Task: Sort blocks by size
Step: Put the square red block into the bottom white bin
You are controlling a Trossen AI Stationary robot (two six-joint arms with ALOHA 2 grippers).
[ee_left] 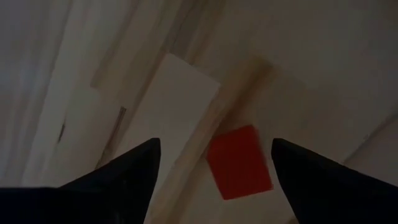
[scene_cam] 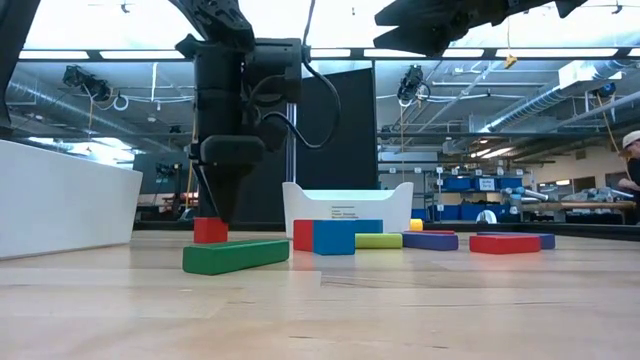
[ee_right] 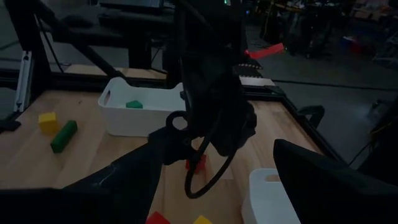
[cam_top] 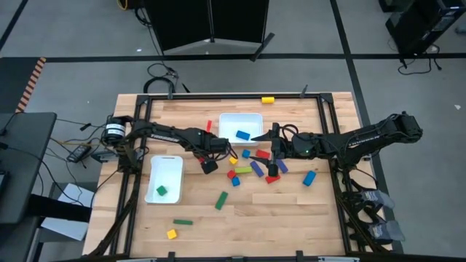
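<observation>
Several red, blue, green and yellow blocks [cam_top: 255, 164] lie scattered on the wooden table, between the two arms. My left gripper [ee_left: 214, 165] is open and points down over a small red cube [ee_left: 239, 162], one finger on each side of it with a gap. In the low view the gripper [scene_cam: 214, 205] stands just above this cube [scene_cam: 210, 230]. I cannot tell if it touches. In the high view the gripper [cam_top: 210, 166] hides part of the cube. My right gripper [ee_right: 214, 180] is open, empty and raised above the block cluster [cam_top: 272, 154].
A white tray [cam_top: 227, 120] at the far middle holds a blue block [cam_top: 242, 135]. A second white tray [cam_top: 172, 161] at the left holds a green cube [cam_top: 161, 191]. Green bars [cam_top: 220, 201] [cam_top: 183, 222] and a yellow cube [cam_top: 172, 233] lie nearer the front. A yellow block [cam_top: 268, 99] sits just in front of the far frame.
</observation>
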